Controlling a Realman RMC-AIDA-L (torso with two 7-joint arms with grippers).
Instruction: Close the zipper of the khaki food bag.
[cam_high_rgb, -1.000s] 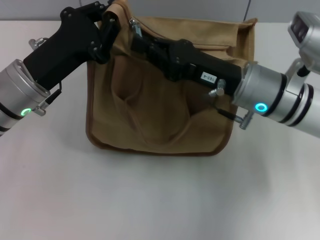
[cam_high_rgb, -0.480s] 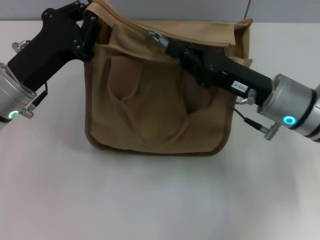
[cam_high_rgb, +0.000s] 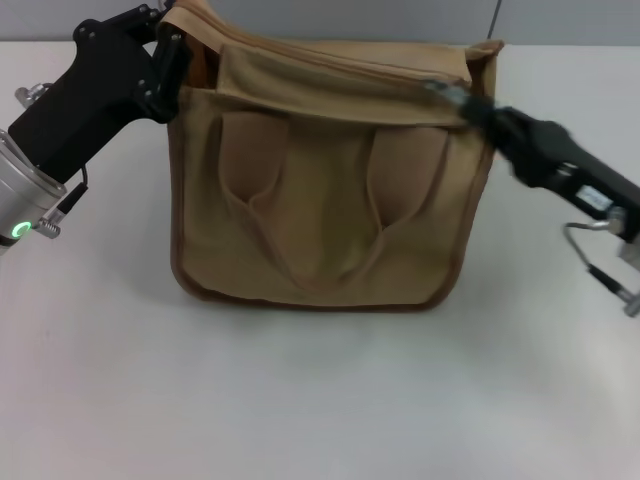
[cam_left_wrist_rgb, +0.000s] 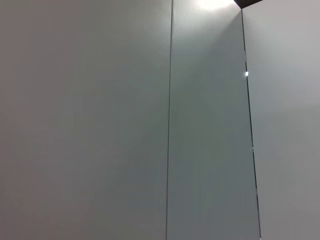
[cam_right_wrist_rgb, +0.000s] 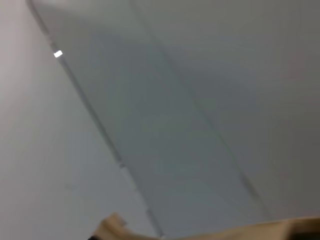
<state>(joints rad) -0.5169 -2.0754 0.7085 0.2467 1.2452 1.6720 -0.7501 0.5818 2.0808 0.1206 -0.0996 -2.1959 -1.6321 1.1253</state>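
The khaki food bag (cam_high_rgb: 320, 200) stands upright in the middle of the white table, with its two looped handles hanging down the front. My left gripper (cam_high_rgb: 170, 45) is shut on the bag's top left corner. My right gripper (cam_high_rgb: 452, 98) is at the bag's top right end, shut on the small silver pull tab (cam_high_rgb: 440, 90) of the zipper (cam_high_rgb: 330, 65). The zip line runs across the bag's top and looks drawn together. A strip of tan fabric (cam_right_wrist_rgb: 280, 230) shows in the right wrist view. The left wrist view shows only wall.
The white table (cam_high_rgb: 300, 400) extends in front of and beside the bag. A grey panelled wall (cam_high_rgb: 350, 15) stands behind it. My right arm (cam_high_rgb: 590, 190) reaches in from the right, and my left arm (cam_high_rgb: 60, 130) from the left.
My right gripper has travelled along the bag's top from the left end to the right end, taking the silver pull tab with it. The left gripper has shifted slightly left, still on the corner.
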